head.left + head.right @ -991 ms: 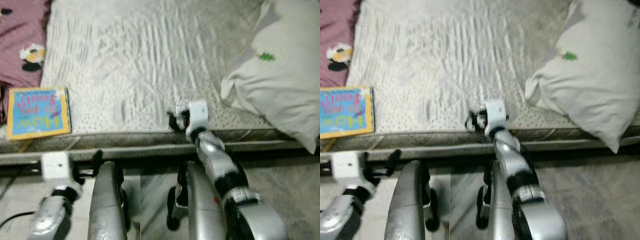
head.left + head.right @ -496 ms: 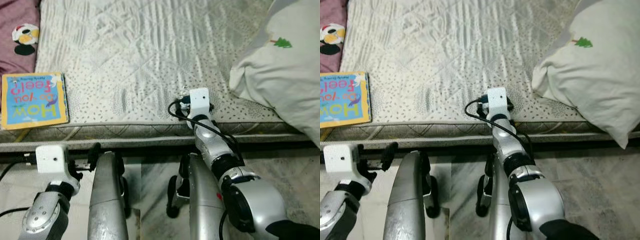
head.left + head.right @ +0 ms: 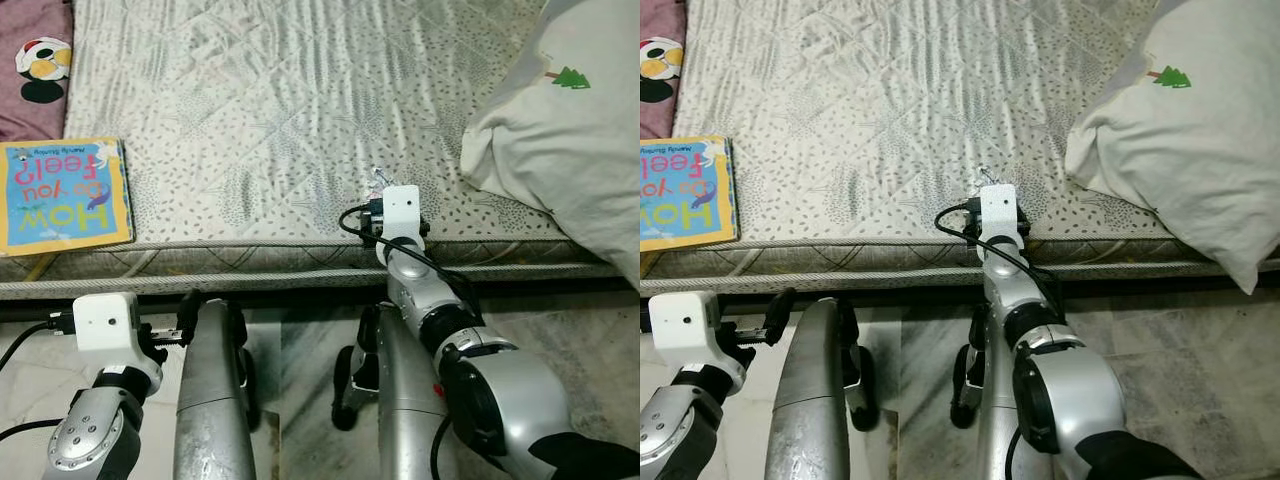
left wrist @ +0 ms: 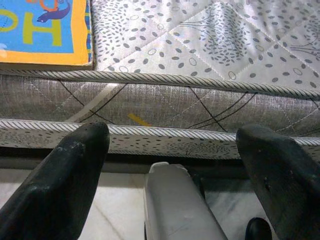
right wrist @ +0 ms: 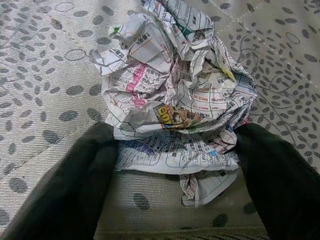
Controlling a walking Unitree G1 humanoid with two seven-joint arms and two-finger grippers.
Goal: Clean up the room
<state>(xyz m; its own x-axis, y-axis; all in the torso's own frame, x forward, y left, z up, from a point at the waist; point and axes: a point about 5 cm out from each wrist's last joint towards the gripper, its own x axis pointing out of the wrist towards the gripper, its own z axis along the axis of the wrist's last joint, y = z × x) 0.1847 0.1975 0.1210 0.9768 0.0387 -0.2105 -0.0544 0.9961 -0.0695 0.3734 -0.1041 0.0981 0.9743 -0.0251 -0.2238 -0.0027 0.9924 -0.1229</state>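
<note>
Right gripper [image 5: 175, 150] sits at the mattress [image 3: 300, 100] edge, its fingers spread wide on either side of the crumpled paper ball [image 5: 175, 100], not clamped on it. Left gripper [image 4: 172, 165] hangs open below the mattress side, the book [image 3: 62, 195] at its ten o'clock. Pillow [image 3: 560, 130] lies at two o'clock of the ball.

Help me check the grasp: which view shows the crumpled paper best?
The right wrist view: the crumpled paper lies on the mattress between the right gripper fingers. In the eye views just a scrap peeks beyond the wrist camera.
</note>
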